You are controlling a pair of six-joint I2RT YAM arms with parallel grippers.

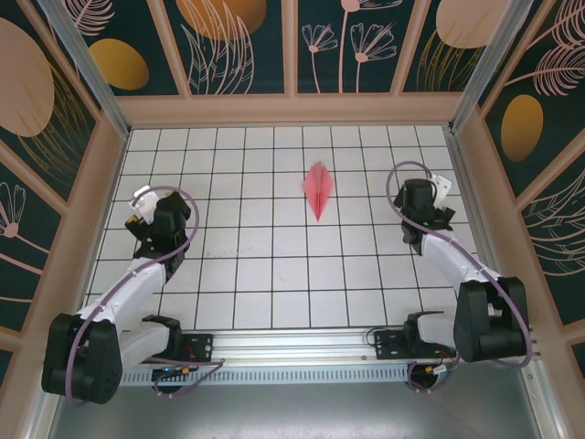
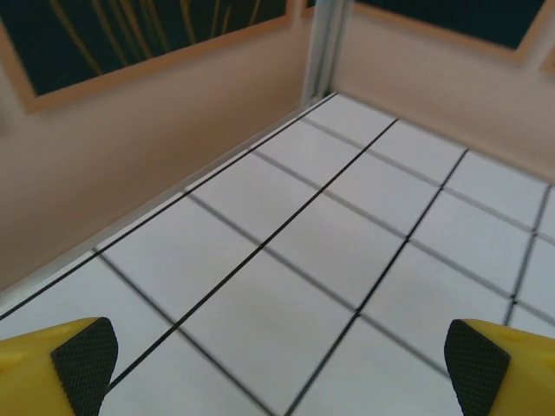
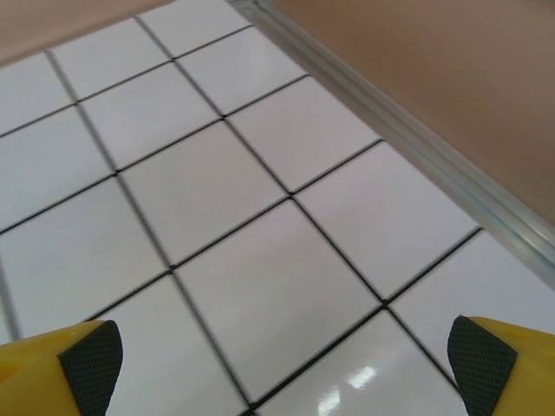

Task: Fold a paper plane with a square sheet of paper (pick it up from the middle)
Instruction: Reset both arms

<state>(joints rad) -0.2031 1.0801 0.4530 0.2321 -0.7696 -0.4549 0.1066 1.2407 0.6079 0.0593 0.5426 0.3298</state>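
I judge the folding done and the step in hand to be the drawing back to park. Across the white gridded table (image 1: 238,274) both arms sit drawn out to their own sides, and nothing is held.

The left pincer (image 2: 279,364) stands spread as wide as it goes, and between its black pads (image 2: 82,362) I see bare tile, with the side wall beyond. The right pincer (image 3: 284,362) is just as wide and just as empty, with tile under it and the wall's metal rail ahead.

The paper plane (image 1: 317,190) lies flat on the table between the two pincers. It is well apart from both, nearer the right one, inboard of it and a little farther out from the bases. Neither pincer faces it.

To my eye this move calls for very little. I would keep both arms clear of the plane and park them, sweeping nothing across the middle tiles, since so light a thing would slide at a touch.

The plane is a narrow pink-red dart. Its broad tail points toward the far wall and its sharp nose toward the bases. A centre fold runs its length, with the wing on one side paler than the other. I cannot tell how crisp the creases are.
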